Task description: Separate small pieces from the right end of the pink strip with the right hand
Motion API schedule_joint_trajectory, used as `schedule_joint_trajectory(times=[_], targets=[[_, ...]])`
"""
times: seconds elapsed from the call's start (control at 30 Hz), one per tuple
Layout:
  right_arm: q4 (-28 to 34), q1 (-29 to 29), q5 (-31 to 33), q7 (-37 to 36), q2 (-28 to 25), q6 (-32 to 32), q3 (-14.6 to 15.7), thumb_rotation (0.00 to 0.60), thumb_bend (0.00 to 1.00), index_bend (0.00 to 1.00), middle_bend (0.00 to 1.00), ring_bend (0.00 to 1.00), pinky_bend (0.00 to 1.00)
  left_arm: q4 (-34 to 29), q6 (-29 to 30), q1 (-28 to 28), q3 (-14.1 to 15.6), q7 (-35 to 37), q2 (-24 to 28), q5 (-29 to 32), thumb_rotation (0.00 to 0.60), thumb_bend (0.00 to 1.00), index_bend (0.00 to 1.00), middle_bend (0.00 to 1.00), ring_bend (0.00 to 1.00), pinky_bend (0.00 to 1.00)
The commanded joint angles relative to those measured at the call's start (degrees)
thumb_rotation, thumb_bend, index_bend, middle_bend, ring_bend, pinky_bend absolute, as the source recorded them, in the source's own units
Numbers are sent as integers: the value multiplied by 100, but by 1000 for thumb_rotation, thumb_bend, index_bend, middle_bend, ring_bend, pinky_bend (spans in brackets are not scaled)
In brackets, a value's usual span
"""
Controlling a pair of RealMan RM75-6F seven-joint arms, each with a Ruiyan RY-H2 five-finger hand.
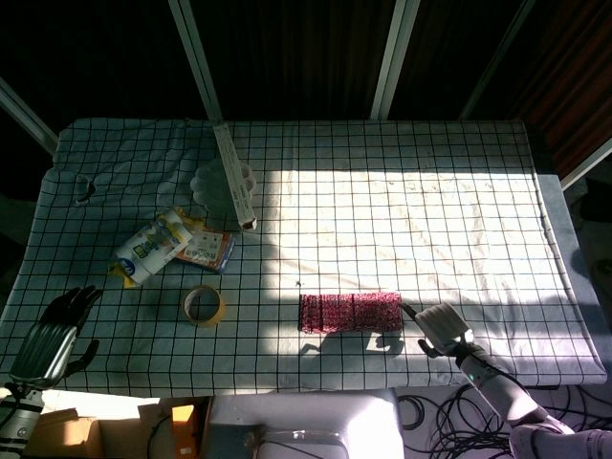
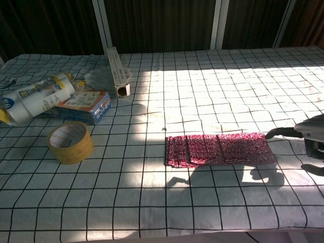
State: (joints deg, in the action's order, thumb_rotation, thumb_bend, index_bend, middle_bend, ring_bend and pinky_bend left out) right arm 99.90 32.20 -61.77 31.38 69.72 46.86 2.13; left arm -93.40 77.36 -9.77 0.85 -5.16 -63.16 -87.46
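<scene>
The pink strip (image 1: 350, 312) lies flat on the checked cloth near the table's front, a long patterned block also seen in the chest view as the pink strip (image 2: 218, 149). My right hand (image 1: 443, 328) hovers just right of the strip's right end, one finger stretched toward it, nothing held. In the chest view the right hand (image 2: 309, 135) enters from the right edge, a dark fingertip pointing at the strip's end, no visible gap between them. My left hand (image 1: 55, 330) hovers at the table's front left corner, fingers apart and empty.
A roll of tape (image 1: 204, 305) sits left of the strip. Further back left lie a white bottle (image 1: 145, 251), a flat packet (image 1: 208, 251), a long narrow box (image 1: 233, 178) and a clear plastic piece (image 1: 212, 182). Cables (image 1: 449, 421) hang below the front edge.
</scene>
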Motion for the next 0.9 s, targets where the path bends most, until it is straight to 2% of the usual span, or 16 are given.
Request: schedule_joint_trajectory(times=[0.03, 0.6, 0.9], targets=[[-6, 21, 0, -17, 1, 8, 17, 600, 408, 111, 964, 946, 923, 5, 1, 2, 2, -3, -5, 4, 600, 405, 0, 57, 35, 120], [-43, 312, 243, 214, 266, -23, 142, 600, 435, 114, 964, 946, 924, 5, 35, 10, -13, 17, 8, 28, 600, 405, 0, 59, 36, 119], [-62, 437, 603, 509, 395, 63, 265, 600, 436, 118, 964, 946, 924, 12, 160, 62, 21, 107, 40, -73, 600, 404, 0, 59, 36, 119]])
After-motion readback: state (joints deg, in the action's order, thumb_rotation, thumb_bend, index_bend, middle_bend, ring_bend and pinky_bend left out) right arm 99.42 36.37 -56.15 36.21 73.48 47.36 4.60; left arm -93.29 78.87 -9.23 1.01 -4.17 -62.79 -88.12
